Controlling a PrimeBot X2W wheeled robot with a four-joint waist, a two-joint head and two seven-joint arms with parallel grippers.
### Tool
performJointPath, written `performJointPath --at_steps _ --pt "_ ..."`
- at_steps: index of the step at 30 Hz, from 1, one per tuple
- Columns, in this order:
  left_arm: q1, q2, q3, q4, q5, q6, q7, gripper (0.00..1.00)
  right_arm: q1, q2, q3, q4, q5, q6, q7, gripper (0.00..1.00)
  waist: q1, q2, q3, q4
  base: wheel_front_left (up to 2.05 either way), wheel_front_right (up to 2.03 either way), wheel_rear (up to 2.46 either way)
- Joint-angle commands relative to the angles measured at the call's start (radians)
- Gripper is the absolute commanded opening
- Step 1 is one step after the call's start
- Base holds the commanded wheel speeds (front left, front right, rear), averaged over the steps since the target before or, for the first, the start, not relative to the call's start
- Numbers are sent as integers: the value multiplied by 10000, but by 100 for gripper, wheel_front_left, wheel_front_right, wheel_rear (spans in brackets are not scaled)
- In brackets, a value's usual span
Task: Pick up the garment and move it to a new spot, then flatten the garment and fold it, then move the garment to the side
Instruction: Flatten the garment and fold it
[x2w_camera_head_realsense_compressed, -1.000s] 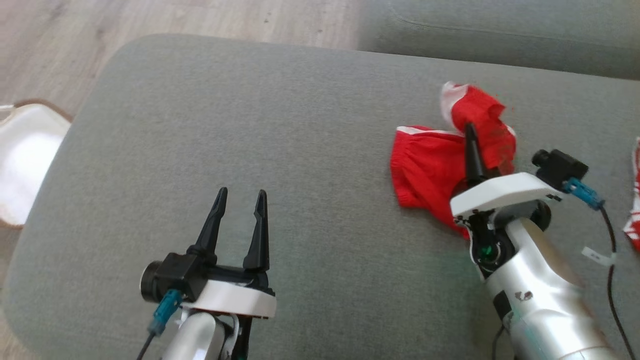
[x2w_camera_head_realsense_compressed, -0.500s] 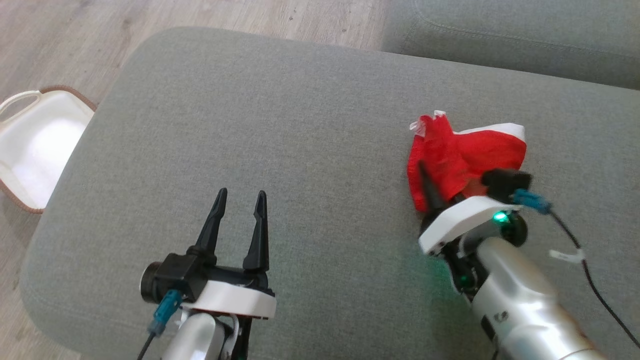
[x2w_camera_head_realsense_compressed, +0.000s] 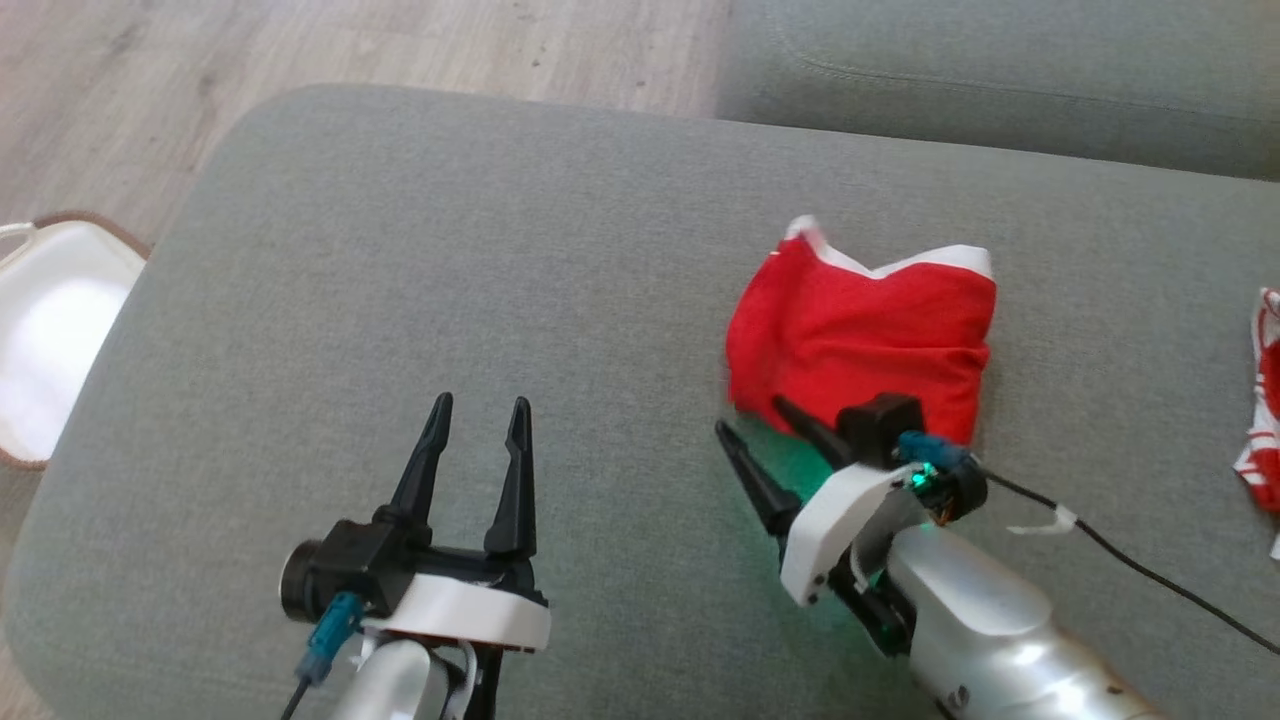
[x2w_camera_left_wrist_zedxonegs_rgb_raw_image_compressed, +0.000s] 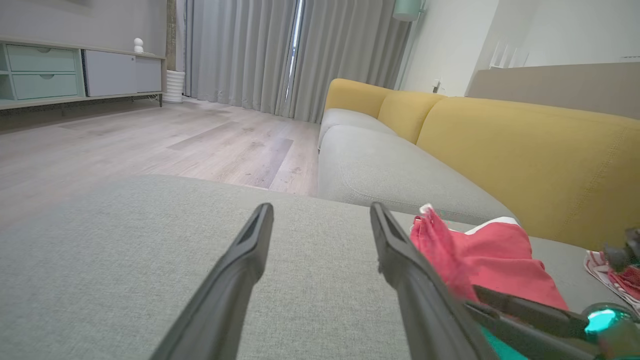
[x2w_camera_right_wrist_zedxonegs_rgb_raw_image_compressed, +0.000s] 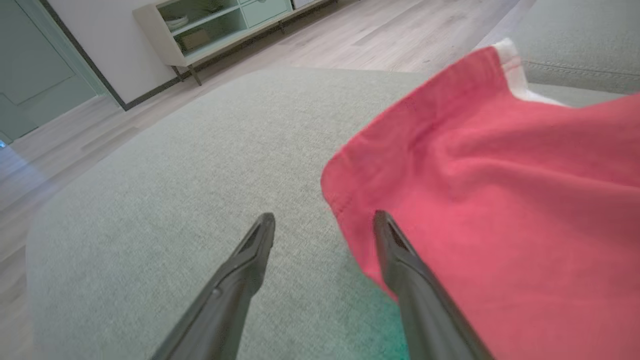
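The garment, red with a white band along its far edge, lies loosely spread on the grey cushion. My right gripper is open at the garment's near-left corner, fingers pointing up and left, and holds nothing. In the right wrist view the gripper shows grey fabric between its fingers, with the garment just right of the right finger. My left gripper stands open and empty over the cushion, well left of the garment. The left wrist view shows this gripper open, and the garment at its right.
A white basket sits on the wooden floor off the cushion's left edge. A red-and-white striped cloth lies at the right edge. Another grey seat cushion lies beyond, with a yellow sofa back. The right arm's cable trails right.
My right gripper has opened and let go of the garment, which now lies spread out. The gripper has drawn back toward the near left. The head camera shifted; the left gripper is unchanged.
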Motion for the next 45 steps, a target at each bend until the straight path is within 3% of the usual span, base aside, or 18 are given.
performJointPath --at_steps 1,7,13,19,24,30,34,35,37,45 --pt "-209 35 282 -312 8 58 -51 100 -236 111 220 -156 -15 -7 0 100 0 -1 -13 -71 0 0 0" --pt "-124 35 339 -349 6 91 -51 100 -386 89 570 -24 220 -7 -30 100 0 -1 -81 -392 0 0 0" --pt "-143 35 571 -591 50 86 -51 100 -650 -233 -371 -168 -4 -7 -322 100 0 -1 -99 -939 0 0 0" --pt "-144 35 834 -1058 81 41 -51 100 165 -794 -3729 -2178 -1870 -7 -352 100 0 -1 -142 -1779 0 0 0" --pt "-148 35 922 -1331 98 -67 -51 100 2038 -413 -6448 -4431 -3953 -7 -354 100 0 -1 -110 -2338 0 0 0" --pt "-18 35 1190 -1490 256 -287 -51 100 3823 197 -7875 -6325 -4969 -7 -355 100 0 -1 -86 -2906 0 0 0" --pt "38 35 1187 -1544 263 -320 -51 100 4167 264 -7955 -6667 -5017 -7 -355 100 0 -1 -40 -3006 0 0 0" --pt "36 35 1169 -1545 266 -334 -51 100 4196 267 -7929 -6722 -4947 -7 -355 93 0 -1 -13 -3006 0 0 0" --pt "-7 35 1120 -1549 289 -365 -51 100 4161 270 -7913 -6816 -4892 -7 -355 2 0 -1 94 -2961 0 0 0" --pt "-512 35 816 -1592 309 -419 -51 100 3274 273 -7745 -6875 -5274 -7 -351 0 0 -1 971 -2314 0 0 0"
